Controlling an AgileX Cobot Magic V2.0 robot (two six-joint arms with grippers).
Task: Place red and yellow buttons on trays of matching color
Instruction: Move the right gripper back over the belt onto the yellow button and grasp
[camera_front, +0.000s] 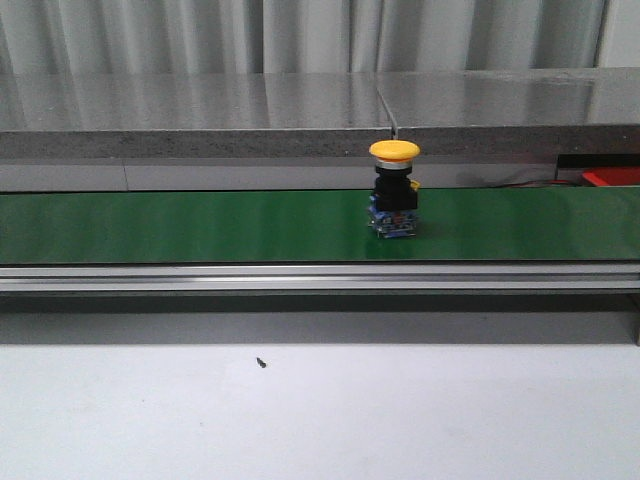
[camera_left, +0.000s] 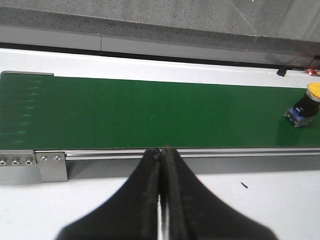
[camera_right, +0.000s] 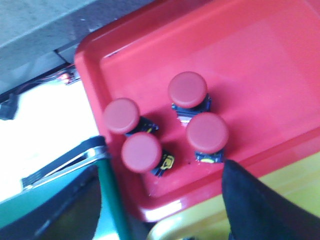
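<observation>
A yellow button (camera_front: 394, 188) with a black and blue base stands upright on the green belt (camera_front: 200, 225); the left wrist view shows the same yellow button (camera_left: 305, 106) far along the belt. My left gripper (camera_left: 163, 152) is shut and empty, over the white table near the belt's rail. My right gripper (camera_right: 160, 210) stands open above the red tray (camera_right: 260, 60), which holds several red buttons (camera_right: 187, 90). A yellow tray (camera_right: 200, 222) edge shows beside the red one. Neither gripper appears in the front view.
A metal rail (camera_front: 320, 277) runs along the belt's front edge, with white table (camera_front: 320, 410) before it. A grey ledge (camera_front: 200, 115) lies behind the belt. A red patch (camera_front: 612, 177) shows at the far right. A small dark speck (camera_front: 261, 363) lies on the table.
</observation>
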